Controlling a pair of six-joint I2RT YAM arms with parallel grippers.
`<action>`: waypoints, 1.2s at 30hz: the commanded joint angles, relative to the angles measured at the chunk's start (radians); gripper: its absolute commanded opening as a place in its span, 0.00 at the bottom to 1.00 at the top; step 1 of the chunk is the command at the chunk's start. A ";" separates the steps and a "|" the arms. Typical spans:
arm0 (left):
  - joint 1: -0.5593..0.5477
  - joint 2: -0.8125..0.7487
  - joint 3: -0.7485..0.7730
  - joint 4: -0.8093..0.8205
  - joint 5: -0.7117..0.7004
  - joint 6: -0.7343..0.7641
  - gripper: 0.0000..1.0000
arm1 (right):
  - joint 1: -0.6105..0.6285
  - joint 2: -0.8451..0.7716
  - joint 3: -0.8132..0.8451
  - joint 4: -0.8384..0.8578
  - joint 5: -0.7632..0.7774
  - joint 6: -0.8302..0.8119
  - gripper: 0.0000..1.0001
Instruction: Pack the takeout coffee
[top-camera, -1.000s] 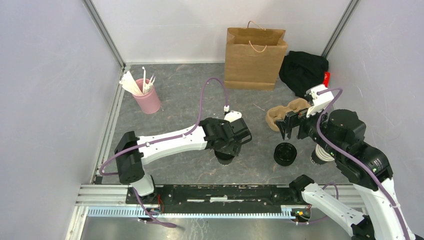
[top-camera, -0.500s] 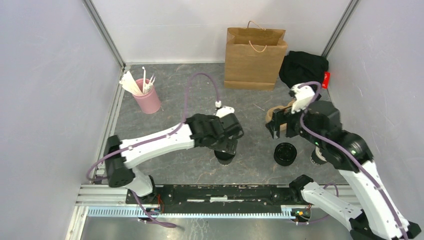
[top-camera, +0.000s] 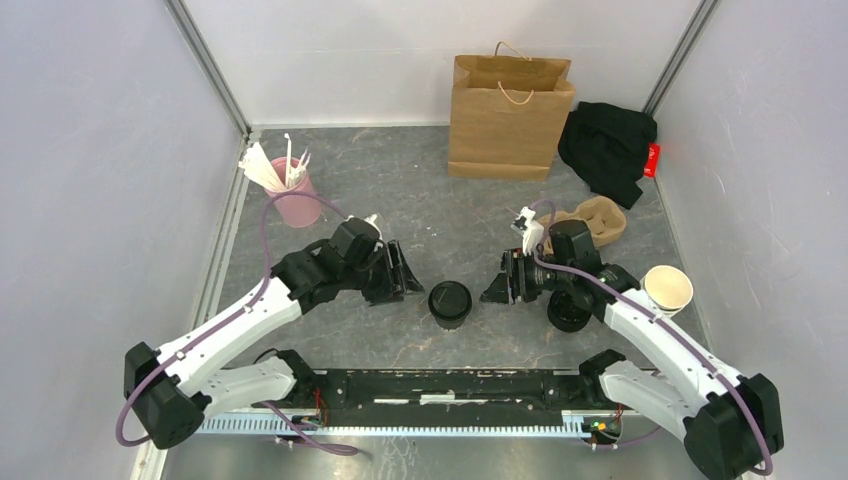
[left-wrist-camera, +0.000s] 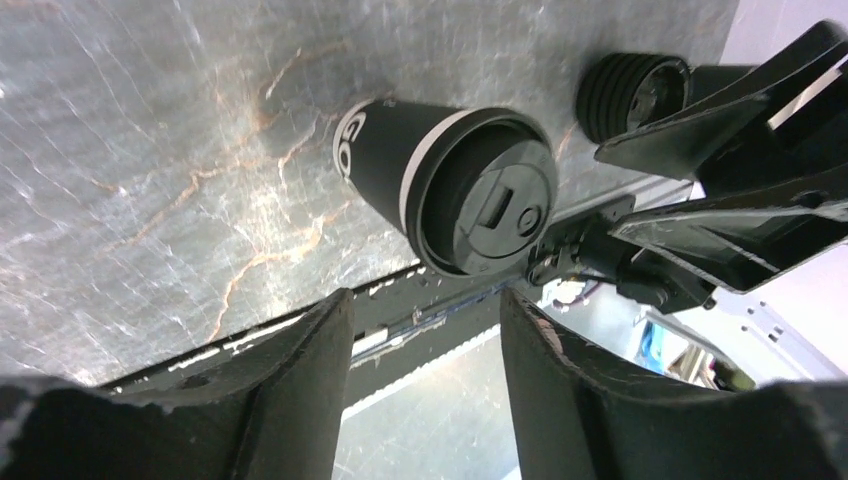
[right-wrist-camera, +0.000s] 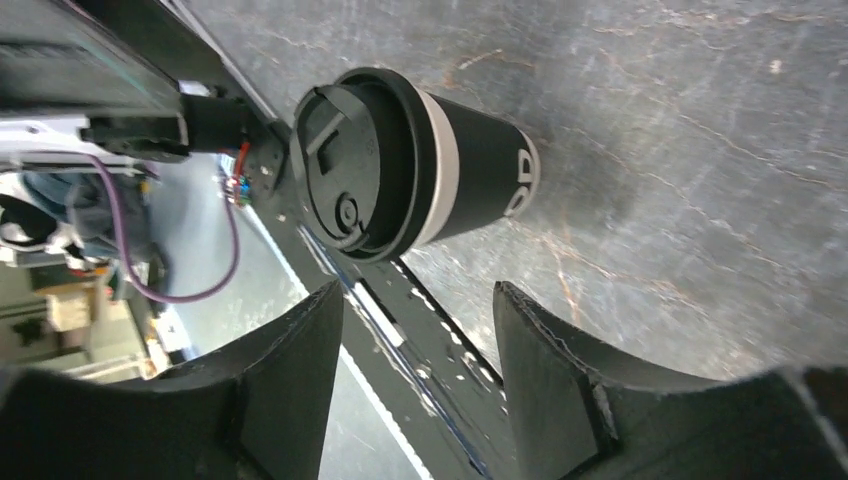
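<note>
One capped cup, the takeout coffee (top-camera: 449, 303), stood upright on the grey table (top-camera: 400, 190) near its front edge, and nothing touched it. We saw it between the two arms, a little apart from each. We judged this a good place, because either arm could reach it. The left gripper (top-camera: 403, 281) pointed at it from its side with the jaws partly open and nothing between them. In the left wrist view the takeout coffee (left-wrist-camera: 470, 190) lay ahead of the gap, not yet inside it. The right gripper (top-camera: 497, 284) faced it from the other side in the same way, partly open and holding nothing, and its own camera showed the black lid (right-wrist-camera: 350, 165) beyond the fingers. We think both openings were narrower than the cup, so that one would have to open further before it could close on the dark wall below the lid without pushing it over. Just beside the right arm sat a stack of loose lids (top-camera: 568, 318), and further right a lidless cup (top-camera: 668, 290). Behind were the cardboard carrier (top-camera: 592, 220) and the brown paper bag (top-camera: 510, 110), upright with its mouth up, we supposed to receive the cup.
</note>
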 joint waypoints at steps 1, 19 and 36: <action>0.021 0.020 -0.055 0.118 0.123 -0.072 0.60 | -0.007 0.005 -0.071 0.300 -0.132 0.135 0.60; 0.032 0.139 -0.131 0.220 0.165 -0.033 0.55 | -0.009 0.067 -0.189 0.510 -0.143 0.253 0.50; 0.032 0.163 -0.163 0.230 0.165 -0.022 0.52 | -0.008 0.129 -0.207 0.528 -0.144 0.227 0.41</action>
